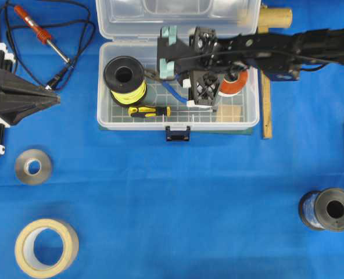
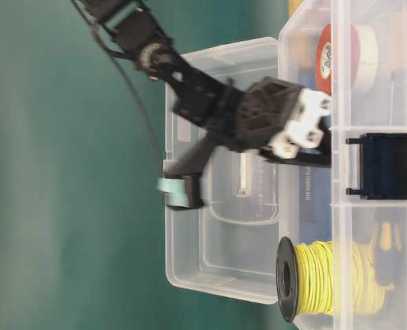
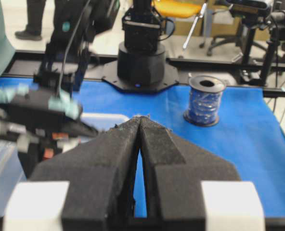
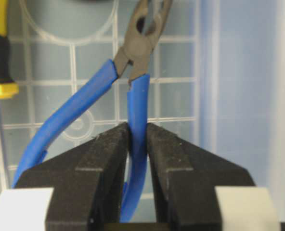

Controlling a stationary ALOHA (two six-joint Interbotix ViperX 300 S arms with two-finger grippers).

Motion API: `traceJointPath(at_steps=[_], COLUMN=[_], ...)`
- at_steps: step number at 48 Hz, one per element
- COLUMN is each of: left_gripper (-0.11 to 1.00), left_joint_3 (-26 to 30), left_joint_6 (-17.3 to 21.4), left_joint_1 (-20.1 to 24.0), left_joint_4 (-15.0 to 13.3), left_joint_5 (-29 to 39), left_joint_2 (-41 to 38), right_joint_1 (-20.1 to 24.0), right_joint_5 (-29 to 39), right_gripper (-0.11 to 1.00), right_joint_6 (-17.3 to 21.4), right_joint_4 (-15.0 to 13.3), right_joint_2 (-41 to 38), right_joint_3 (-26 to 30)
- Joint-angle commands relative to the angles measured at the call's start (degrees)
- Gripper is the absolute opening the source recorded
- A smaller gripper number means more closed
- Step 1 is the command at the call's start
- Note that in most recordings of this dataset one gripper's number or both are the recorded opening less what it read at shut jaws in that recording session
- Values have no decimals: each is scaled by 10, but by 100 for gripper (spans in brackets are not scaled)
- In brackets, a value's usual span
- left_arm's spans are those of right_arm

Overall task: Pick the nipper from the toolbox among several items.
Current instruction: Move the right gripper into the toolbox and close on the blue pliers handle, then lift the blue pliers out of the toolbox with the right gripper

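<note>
Jaws pinching one nipper (image 4: 133,96) handle, two handles

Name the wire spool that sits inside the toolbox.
The black spool wound with yellow wire, at the left end of the clear plastic toolbox. The dark spool of blue wire stands outside on the blue cloth.

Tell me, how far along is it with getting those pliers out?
Done: the right gripper has reached into the open toolbox and shut on one blue handle of the nipper. In hand: that grip, above the grid floor. Left: carrying it out of the box. The left gripper waits shut outside.
</note>
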State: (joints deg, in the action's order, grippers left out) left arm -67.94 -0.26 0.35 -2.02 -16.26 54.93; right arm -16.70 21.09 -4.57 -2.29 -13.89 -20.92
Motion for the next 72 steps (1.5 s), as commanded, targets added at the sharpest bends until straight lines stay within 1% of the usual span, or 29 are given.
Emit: traceJointPath(at_steps=[1, 11, 19, 26, 30, 34, 38, 43, 48, 53, 63, 72], left_gripper=[0, 0, 0, 0, 0, 0, 0, 0, 0, 0, 0, 0], left_joint_3=[5, 5, 4, 4, 4, 3, 1, 0, -2, -3, -6, -9], left_joint_6=[0, 0, 0, 0, 0, 0, 0, 0, 0, 0, -1, -1], left_joint_1=[1, 1, 2, 7, 13, 18, 24, 27, 27, 26, 27, 27], left_joint_4=[-1, -1, -1, -1, -1, -1, -1, -1, -1, -1, -1, -1], left_joint_5=[-2, -1, 0, 1, 1, 2, 2, 2, 2, 2, 2, 3], left_joint_2=[-4, -4, -4, -4, -4, -4, -4, -4, -4, -4, -4, -4], right_joint_1=[0, 1, 25, 83, 120, 161, 203, 238, 265, 274, 275, 275], right_joint_5=[8, 27, 33, 12, -7, -20, -37, -66, -96, -112, -142, -150], right_gripper=[13, 13, 13, 13, 13, 13, 13, 13, 13, 13, 13, 13], right_joint_6=[1, 3, 7, 9, 12, 25, 42, 65, 92, 121, 184, 224], right_joint_4=[1, 0, 0, 3, 8, 14, 14, 14, 15, 15, 16, 16], right_joint_2=[63, 153, 238, 294, 307, 309, 299, 266, 214, 165, 73, 29], right_joint_3=[6, -5, -35, -75, -93, -105, -114, -120, -119, -115, -114, -114])
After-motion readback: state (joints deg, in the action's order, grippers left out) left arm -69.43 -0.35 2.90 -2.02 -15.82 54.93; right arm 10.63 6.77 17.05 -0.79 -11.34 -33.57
